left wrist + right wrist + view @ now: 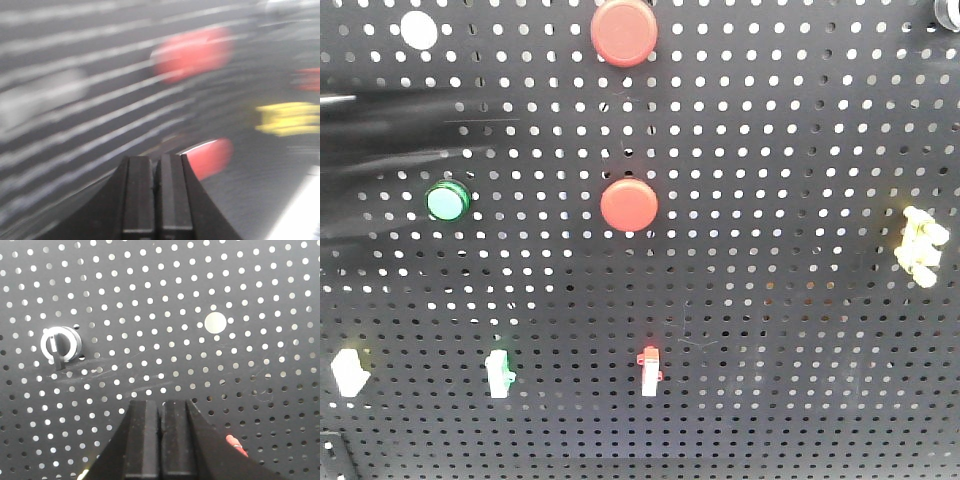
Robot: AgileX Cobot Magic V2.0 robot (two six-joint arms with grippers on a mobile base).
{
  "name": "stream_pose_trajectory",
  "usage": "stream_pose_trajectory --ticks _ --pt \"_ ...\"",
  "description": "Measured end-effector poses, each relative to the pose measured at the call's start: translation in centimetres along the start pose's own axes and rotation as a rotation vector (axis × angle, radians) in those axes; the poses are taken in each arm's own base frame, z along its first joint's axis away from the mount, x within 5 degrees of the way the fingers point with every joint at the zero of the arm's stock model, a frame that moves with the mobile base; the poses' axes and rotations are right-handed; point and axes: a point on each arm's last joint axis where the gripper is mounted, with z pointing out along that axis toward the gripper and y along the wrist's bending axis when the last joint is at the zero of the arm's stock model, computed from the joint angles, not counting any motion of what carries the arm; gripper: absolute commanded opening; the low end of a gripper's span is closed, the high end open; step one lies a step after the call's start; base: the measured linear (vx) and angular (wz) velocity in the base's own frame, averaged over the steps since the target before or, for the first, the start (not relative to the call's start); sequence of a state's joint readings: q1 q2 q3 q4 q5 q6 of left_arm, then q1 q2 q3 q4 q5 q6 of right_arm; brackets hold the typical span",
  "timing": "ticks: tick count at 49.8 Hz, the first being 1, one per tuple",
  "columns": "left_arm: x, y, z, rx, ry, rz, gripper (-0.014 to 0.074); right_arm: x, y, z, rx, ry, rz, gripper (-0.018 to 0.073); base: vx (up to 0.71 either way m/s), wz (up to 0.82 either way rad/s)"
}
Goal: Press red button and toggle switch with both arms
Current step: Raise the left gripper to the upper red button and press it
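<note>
Jaws together on both sides: your left gripper [156, 161] shows two black fingers meeting along a thin seam with nothing between them, and your right gripper [161, 405] looks the same. The left wrist view is heavily smeared. A red blur [212, 156] sits just right of the fingertips, and a larger red blur [194, 52] lies above it. You cannot tell whether the fingers touch anything.

The front view faces a black pegboard [790, 130]. The upper red button [625, 30] is at top centre, with the lower red button [629, 205] directly beneath it at mid-height. A green button [448, 200] sits level with the lower one, to its left. Along the bottom are a white toggle switch [350, 372], a green-tipped toggle switch [498, 373] and a red-tipped toggle switch [650, 370], the last one below the red buttons. A black blurred arm [370, 130] enters from the left edge, above the green button and apart from both red buttons.

The right wrist view shows a grey rotary knob [60, 345] up and left of the fingers, and a round white hole [215, 322] up and right.
</note>
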State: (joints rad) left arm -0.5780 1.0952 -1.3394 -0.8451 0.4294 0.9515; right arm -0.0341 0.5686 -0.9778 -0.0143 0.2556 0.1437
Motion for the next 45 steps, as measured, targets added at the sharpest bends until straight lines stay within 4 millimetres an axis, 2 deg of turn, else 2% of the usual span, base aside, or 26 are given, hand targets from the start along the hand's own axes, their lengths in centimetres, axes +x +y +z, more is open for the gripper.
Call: stream_pose_trajectory --ticks 8,13,36,45 --pt "-0.7 -0.9 4.4 0.091 -0.007 0.009 0.0002 0.1 0.0 0.0 0.003 0.007 -0.012 -0.0003 0.0 0.0" --pt "-1.1 -0.8 5.9 0.102 -0.018 0.008 0.0002 0.1 -0.1 0.0 0.006 0.015 -0.017 -0.0003 0.0 0.0" --pt "-2.4 0.5 6.6 -0.026 -0.119 -0.008 0.0002 0.2 -0.1 0.0 0.007 0.02 -0.02 -0.0003 0.0 0.0" --pt "-1.6 0.8 7.7 -0.046 -0.111 -0.032 0.0002 0.2 -0.1 0.0 0.008 0.021 -0.021 -0.0003 0.0 0.0"
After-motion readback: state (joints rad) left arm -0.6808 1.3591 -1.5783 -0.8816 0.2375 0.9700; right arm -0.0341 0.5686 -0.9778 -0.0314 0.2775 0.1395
